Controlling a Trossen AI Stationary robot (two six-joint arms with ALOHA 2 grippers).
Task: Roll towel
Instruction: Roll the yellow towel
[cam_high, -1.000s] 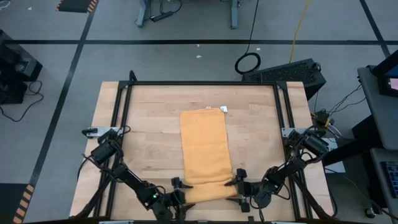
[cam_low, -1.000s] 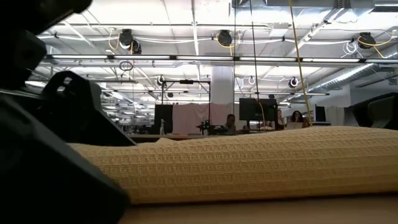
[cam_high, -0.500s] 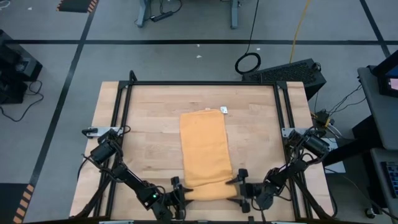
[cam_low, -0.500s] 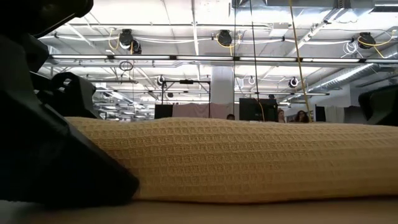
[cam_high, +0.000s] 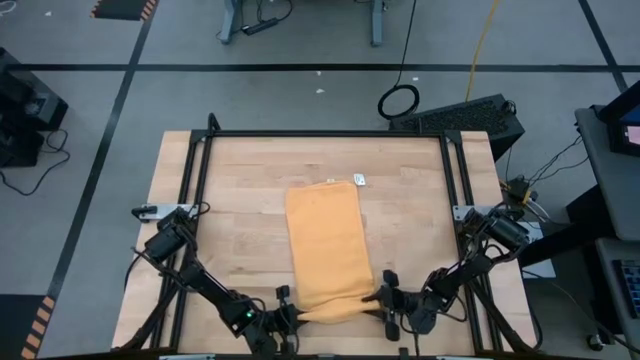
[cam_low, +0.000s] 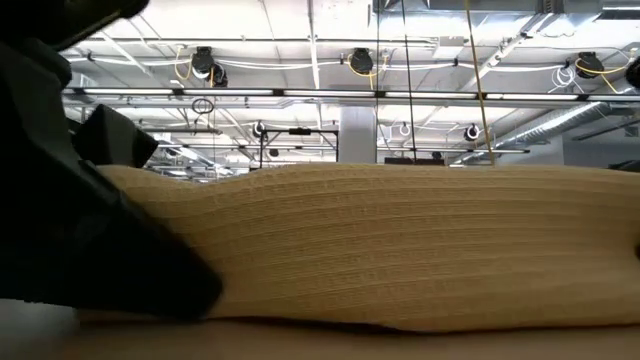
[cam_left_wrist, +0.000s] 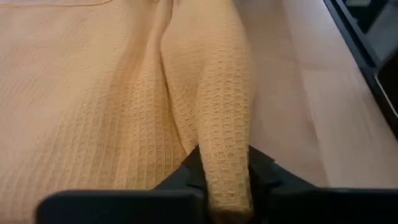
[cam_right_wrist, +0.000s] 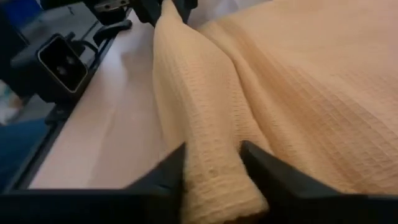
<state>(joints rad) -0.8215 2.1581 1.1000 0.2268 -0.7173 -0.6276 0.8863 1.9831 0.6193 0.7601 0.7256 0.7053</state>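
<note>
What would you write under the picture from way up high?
Left gripper and right gripper pinch the towel at its near end.

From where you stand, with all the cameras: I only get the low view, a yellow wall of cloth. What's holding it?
Observer: The left hand is shut on the towel, pinching its near rolled edge.
Visitor: Just that one?
Observer: No, the right hand clamps the same fold at its other end.
Visitor: Is it all rolled up?
Observer: No. From above, most of it lies flat, its small white tag at the far corner.
</note>
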